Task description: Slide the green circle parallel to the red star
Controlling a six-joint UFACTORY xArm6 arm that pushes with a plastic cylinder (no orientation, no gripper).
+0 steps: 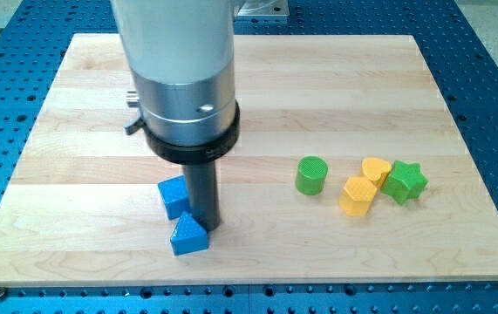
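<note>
- My tip [209, 228] is low on the board, left of centre. It touches or nearly touches the blue triangular block [187, 235] at its 8 o'clock, and the blue blocky piece [173, 196] sits just beside it at 10 o'clock. Any sweep that starts leftward would drag one or both of them along.
- The arm ends in a bare rod, so there is nothing to clench or release. It holds nothing and can only shove.
- The green circle [311, 175] stands well apart from my tip, at roughly 2 o'clock, right of the board's middle. It is untouched, so I judge the real push has not begun.
- I see no red star anywhere. The wide arm housing [179, 78] blocks the upper left of the board [458, 105], and the star may be behind it. Pushing without seeing it risks lining the circle up with nothing.
- The green star [405, 182] lies at the circle's 3 o'clock. Mistaking it for the reference by shape would be an easy error.
- Two yellow blocks crowd the circle. One heart-shaped yellow block [376, 168] is at its 3 o'clock, and a second yellow block [358, 195] is at its 4 o'clock, both near it. A rightward push from my side would ram the circle into them and scatter that cluster.
- The circle is round, so an off-centre contact would likely let it slip sideways off the rod.
</note>
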